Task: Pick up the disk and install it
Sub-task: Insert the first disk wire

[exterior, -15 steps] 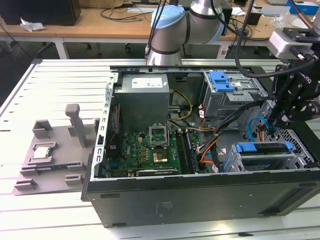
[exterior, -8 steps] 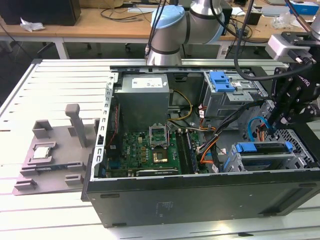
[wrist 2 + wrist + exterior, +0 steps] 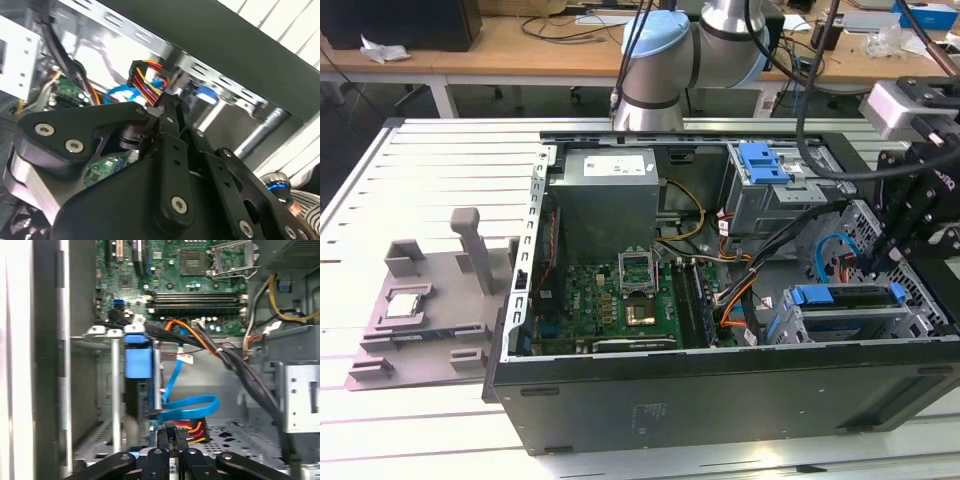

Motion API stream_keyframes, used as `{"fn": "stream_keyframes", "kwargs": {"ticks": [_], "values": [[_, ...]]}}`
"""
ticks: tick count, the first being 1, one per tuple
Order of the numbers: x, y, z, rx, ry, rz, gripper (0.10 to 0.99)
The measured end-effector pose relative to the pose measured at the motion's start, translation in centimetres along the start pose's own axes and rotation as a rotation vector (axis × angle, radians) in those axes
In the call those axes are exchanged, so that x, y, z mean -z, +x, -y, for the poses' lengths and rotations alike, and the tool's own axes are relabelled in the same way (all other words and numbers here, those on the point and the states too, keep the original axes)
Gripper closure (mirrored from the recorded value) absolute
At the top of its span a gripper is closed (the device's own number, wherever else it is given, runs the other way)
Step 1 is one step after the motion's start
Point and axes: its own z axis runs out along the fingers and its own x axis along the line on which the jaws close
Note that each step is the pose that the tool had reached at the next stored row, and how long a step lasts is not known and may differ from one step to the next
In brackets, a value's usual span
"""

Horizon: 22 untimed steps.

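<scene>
While the arm reaches in from the exterior view's right, we see the hand (image 3: 868, 262) low inside the open computer case (image 3: 720, 400), just above the far edge of the drive bay. In both wrist views the fingers (image 3: 162, 442) are narrow, nearly together. We cannot tell if anything is pinched between them. In the second wrist view the hand's (image 3: 172, 107) tips sit right beside a bundle of red, yellow and orange wires (image 3: 145, 75).

The disk (image 3: 850, 315) lies flat in the bay at the near corner of the case on the exterior view's right, with its blue bracket around it, just below the hand. In the first wrist view we see the disk's blue bracket (image 3: 137, 362) edge-on beside a metal post, with a blue flat cable (image 3: 190, 407) looping between it and the hand (image 3: 170, 437).

Room is tight. The case's near wall, a thick black cable run (image 3: 235, 365) and the drive cage with the blue latch (image 3: 765, 160) all crowd the hand. The motherboard (image 3: 610, 300) and power supply (image 3: 605, 195) are well apart, toward the exterior view's left. Outside the case a grey tray (image 3: 420, 330) with a small silver chip (image 3: 402, 305) rests on the slatted worktop (image 3: 420, 170).
</scene>
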Motion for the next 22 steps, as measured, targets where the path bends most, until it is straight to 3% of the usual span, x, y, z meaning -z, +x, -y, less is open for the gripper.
{"fn": "stream_keyframes", "kwargs": {"ticks": [3, 22], "values": [[-0.38, 0.7, 0.01, 0.002, 0.0, 0.0001, 0.918], [-1.47, 1.15, -0.29, 0.006, 0.0, -0.0003, 0.918]]}}
